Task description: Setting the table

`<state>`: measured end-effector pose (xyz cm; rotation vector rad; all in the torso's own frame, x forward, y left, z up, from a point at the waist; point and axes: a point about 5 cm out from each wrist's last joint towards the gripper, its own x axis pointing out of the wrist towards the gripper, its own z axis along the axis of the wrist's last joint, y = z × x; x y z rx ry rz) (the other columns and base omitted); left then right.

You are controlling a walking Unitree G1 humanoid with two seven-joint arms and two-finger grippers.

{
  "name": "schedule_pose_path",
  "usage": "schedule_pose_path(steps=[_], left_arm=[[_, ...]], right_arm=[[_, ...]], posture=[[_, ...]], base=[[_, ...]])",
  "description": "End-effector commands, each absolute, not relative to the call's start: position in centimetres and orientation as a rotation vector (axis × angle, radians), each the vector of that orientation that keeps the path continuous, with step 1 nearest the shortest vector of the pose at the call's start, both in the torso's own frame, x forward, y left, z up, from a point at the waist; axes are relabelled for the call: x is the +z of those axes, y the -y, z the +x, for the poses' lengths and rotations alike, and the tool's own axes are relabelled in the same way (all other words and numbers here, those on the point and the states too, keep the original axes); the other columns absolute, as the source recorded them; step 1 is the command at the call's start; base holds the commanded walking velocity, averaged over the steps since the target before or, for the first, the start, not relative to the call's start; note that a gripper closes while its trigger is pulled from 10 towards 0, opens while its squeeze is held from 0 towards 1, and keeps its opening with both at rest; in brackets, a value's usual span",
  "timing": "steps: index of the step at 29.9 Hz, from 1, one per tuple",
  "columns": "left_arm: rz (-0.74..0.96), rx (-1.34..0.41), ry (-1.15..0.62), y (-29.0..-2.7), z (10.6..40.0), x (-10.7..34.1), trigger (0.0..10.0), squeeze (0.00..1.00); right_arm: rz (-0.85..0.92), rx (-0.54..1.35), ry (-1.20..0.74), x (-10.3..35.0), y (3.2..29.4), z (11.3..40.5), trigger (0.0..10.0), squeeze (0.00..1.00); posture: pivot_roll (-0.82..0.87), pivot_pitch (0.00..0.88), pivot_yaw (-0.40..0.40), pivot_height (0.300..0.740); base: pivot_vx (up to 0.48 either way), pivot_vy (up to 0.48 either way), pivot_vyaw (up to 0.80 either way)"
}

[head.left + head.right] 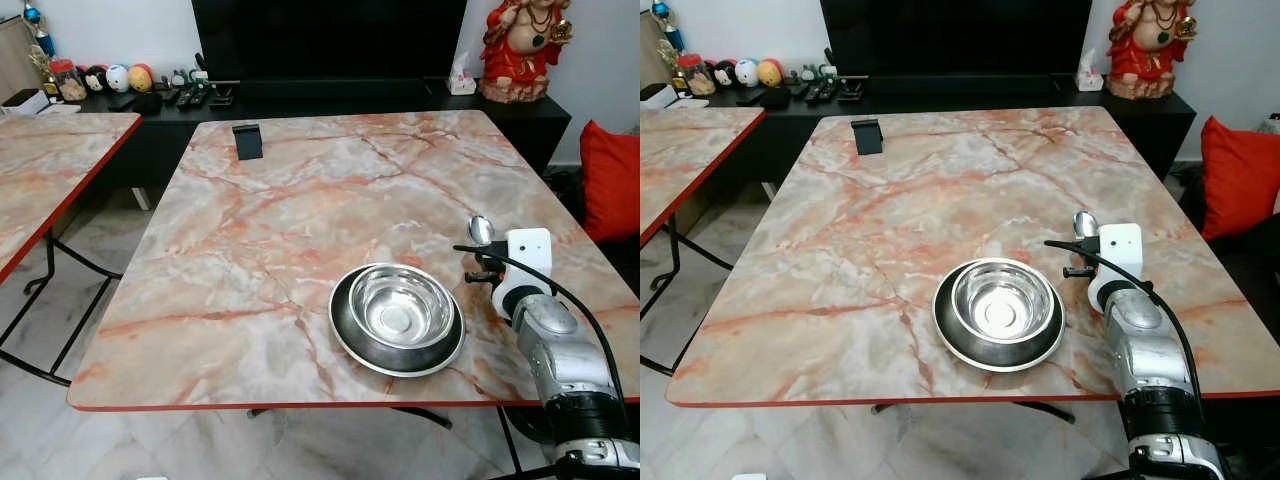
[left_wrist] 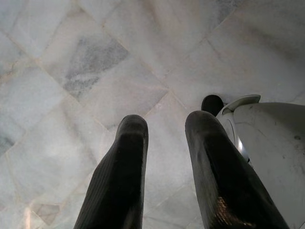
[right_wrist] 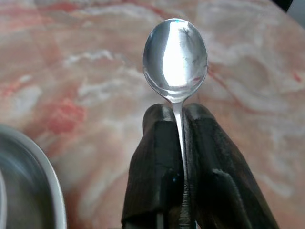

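Spoon (image 3: pixel 175 59) pinched by neck in right tool (image 3: pixel 177 119), fingers closed on it, just right of bowl (image 1: pixel 398 306) on worktop (image 1: pixel 300 200). Light, stiff, slippery steel; handle grip best. Left tool (image 2: pixel 167 138) slightly parted, empty, over floor.

Steel bowl (image 1: pixel 399 305) sits upright inside a dark-rimmed plate (image 1: pixel 345 335) near the table's front edge. Just beside it on the right, a shiny spoon (image 3: pixel 175 59) is held by its handle, bowl end pointing away.
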<state>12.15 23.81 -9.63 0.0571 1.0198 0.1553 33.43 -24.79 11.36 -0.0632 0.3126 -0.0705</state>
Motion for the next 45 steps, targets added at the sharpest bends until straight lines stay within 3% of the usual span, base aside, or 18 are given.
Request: schedule_pose_path(steps=[1,26,29,31,38,45], left_arm=[[0.056,0.161,-1.04,-24.1,11.9,-9.7,10.0,0.0],[0.049,0.17,-1.04,-24.0,11.9,-9.7,10.0,0.0],[0.05,0.119,-0.868,-22.3,15.6,-8.5,10.0,0.0],[0.051,0.115,-0.848,-22.1,15.9,-8.3,10.0,0.0],[0.043,0.138,-0.942,-23.1,13.9,-9.1,10.0,0.0],[0.048,0.14,-0.943,-23.2,13.9,-9.1,10.0,0.0]], right_arm=[[-0.037,-0.083,-0.339,10.8,25.2,33.2,10.0,0.0],[0.068,-0.059,-0.454,7.0,23.8,31.9,10.0,0.0],[0.048,-0.068,-0.463,6.8,24.1,31.8,10.0,0.0],[0.042,-0.071,-0.466,6.7,24.2,31.8,10.0,0.0],[-0.035,-0.087,-0.451,6.9,25.0,31.6,10.0,0.0],[-0.031,-0.099,-0.378,8.2,25.4,32.0,10.0,0.0]], posture=[[-0.11,0.0,0.035,0.732],[-0.09,0.0,0.027,0.732],[-0.09,0.0,0.026,0.732],[-0.09,0.0,0.027,0.732],[-0.09,0.0,0.03,0.732],[-0.09,0.0,0.033,0.732]], base=[[0.0,0.0,0.0],[0.0,0.0,0.0],[0.0,0.0,0.0],[0.0,0.0,0.0],[0.0,0.0,0.0],[0.0,0.0,0.0]])
